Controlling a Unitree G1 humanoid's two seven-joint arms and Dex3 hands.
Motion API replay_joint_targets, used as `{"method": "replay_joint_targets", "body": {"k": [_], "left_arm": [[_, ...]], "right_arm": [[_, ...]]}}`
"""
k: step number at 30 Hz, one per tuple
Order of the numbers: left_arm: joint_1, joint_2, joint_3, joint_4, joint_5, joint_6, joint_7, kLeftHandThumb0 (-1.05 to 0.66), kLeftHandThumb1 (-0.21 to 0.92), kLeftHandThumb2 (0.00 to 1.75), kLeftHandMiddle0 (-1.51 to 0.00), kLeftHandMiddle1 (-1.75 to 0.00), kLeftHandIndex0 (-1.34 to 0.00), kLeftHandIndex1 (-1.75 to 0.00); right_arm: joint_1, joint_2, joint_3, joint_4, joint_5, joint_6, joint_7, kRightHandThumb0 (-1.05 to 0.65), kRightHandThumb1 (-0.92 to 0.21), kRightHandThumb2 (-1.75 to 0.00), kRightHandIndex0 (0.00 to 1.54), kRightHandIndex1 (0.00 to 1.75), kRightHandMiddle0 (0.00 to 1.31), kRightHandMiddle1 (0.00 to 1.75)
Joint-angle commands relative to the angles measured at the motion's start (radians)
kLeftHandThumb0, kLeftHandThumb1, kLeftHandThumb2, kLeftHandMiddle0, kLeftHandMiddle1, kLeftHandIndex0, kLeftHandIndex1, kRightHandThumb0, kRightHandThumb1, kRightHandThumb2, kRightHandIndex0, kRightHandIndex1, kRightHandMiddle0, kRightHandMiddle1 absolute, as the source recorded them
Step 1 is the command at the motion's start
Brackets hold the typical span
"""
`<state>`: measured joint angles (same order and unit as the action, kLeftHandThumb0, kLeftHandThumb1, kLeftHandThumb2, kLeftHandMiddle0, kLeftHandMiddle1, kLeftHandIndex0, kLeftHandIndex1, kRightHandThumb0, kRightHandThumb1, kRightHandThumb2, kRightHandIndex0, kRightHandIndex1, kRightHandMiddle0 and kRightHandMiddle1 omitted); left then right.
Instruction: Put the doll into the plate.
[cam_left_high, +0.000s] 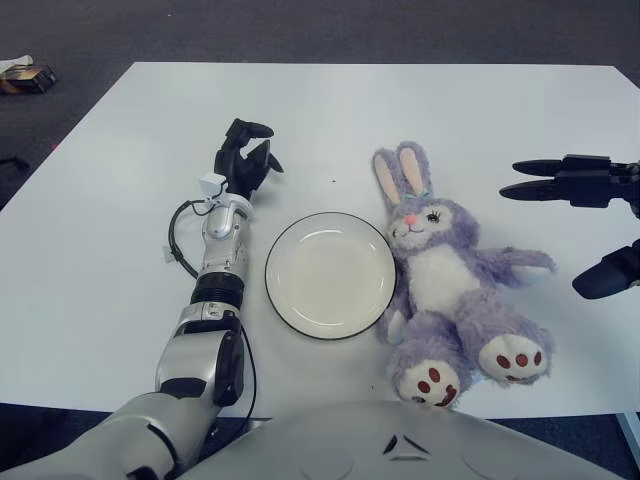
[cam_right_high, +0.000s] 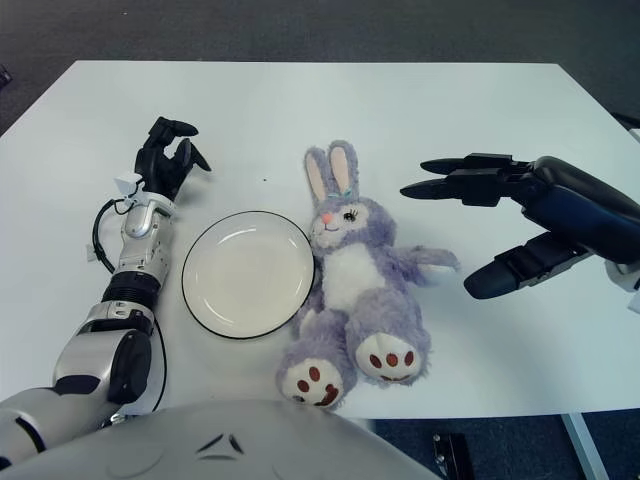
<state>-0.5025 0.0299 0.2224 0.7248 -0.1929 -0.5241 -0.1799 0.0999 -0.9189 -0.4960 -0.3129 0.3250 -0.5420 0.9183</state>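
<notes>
A purple and white plush bunny doll (cam_left_high: 450, 285) lies on its back on the white table (cam_left_high: 120, 250), feet toward me. Its left side touches the rim of an empty white plate (cam_left_high: 329, 276) with a dark edge. My right hand (cam_right_high: 480, 228) hovers to the right of the doll with its fingers spread wide, holding nothing and apart from the doll. My left hand (cam_left_high: 245, 160) shows to the upper left of the plate, its dark fingers loosely curled around nothing.
A black cable (cam_left_high: 180, 240) loops beside my left forearm. A small dark object (cam_left_high: 28, 76) lies on the floor past the table's far left corner. Dark carpet surrounds the table.
</notes>
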Motion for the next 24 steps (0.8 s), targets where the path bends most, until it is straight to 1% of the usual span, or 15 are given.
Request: {"method": "replay_joint_targets", "body": {"k": [1, 3, 7, 8, 9, 10, 11, 16, 22, 24], "left_arm": [[0.043, -0.022, 0.007, 0.044, -0.023, -0.014, -0.012, -0.35, 0.92, 0.29, -0.93, -1.75, -0.44, -1.49], [0.042, -0.023, 0.009, 0.046, -0.022, -0.015, -0.013, -0.35, 0.92, 0.29, -0.93, -1.75, -0.44, -1.49], [0.041, -0.023, 0.011, 0.048, -0.022, -0.016, -0.014, -0.35, 0.92, 0.29, -0.94, -1.75, -0.45, -1.49], [0.037, -0.022, 0.012, 0.047, -0.022, -0.012, -0.014, -0.35, 0.92, 0.29, -0.94, -1.75, -0.45, -1.49], [0.033, -0.021, 0.013, 0.047, -0.023, -0.008, -0.015, -0.35, 0.92, 0.29, -0.94, -1.75, -0.45, -1.49], [0.03, -0.02, 0.013, 0.047, -0.024, -0.005, -0.015, -0.35, 0.92, 0.29, -0.94, -1.75, -0.45, -1.49], [0.028, -0.019, 0.014, 0.048, -0.025, -0.003, -0.016, -0.35, 0.92, 0.29, -0.94, -1.75, -0.45, -1.49], [0.023, -0.017, 0.019, 0.053, -0.026, -0.003, -0.02, -0.35, 0.92, 0.28, -0.94, -1.75, -0.45, -1.48], [0.021, -0.017, 0.021, 0.056, -0.026, -0.004, -0.021, -0.35, 0.92, 0.28, -0.94, -1.75, -0.45, -1.48], [0.015, -0.011, 0.02, 0.061, -0.022, -0.008, -0.023, -0.35, 0.92, 0.28, -0.94, -1.75, -0.45, -1.48]], "right_arm": [[-0.042, 0.032, 0.03, 0.022, -0.005, -0.09, -0.008, -0.52, -0.92, -0.29, 0.32, 0.0, 0.45, 0.01], [-0.052, 0.046, 0.039, 0.033, -0.013, -0.122, -0.016, -0.51, -0.92, -0.3, 0.31, 0.0, 0.45, 0.01], [-0.056, 0.046, 0.045, 0.045, -0.014, -0.14, -0.017, -0.51, -0.92, -0.32, 0.31, 0.0, 0.44, 0.01], [-0.082, 0.119, 0.066, 0.07, -0.098, -0.224, -0.065, -0.51, -0.92, -0.32, 0.31, 0.0, 0.44, 0.01], [-0.104, 0.175, 0.084, 0.092, -0.165, -0.289, -0.102, -0.51, -0.92, -0.32, 0.31, 0.0, 0.44, 0.0], [-0.12, 0.212, 0.098, 0.108, -0.213, -0.336, -0.131, -0.49, -0.92, -0.32, 0.31, 0.0, 0.44, 0.0], [-0.131, 0.231, 0.106, 0.12, -0.246, -0.364, -0.153, -0.49, -0.92, -0.32, 0.3, 0.0, 0.44, 0.0], [-0.148, 0.229, 0.123, 0.15, -0.302, -0.402, -0.209, -0.47, -0.92, -0.32, 0.3, 0.0, 0.43, 0.0], [-0.145, 0.214, 0.136, 0.162, -0.325, -0.419, -0.252, -0.47, -0.92, -0.32, 0.3, 0.0, 0.43, 0.0], [-0.193, 0.207, 0.164, 0.177, -0.342, -0.405, -0.265, -0.47, -0.92, -0.34, 0.29, 0.0, 0.41, 0.0]]}}
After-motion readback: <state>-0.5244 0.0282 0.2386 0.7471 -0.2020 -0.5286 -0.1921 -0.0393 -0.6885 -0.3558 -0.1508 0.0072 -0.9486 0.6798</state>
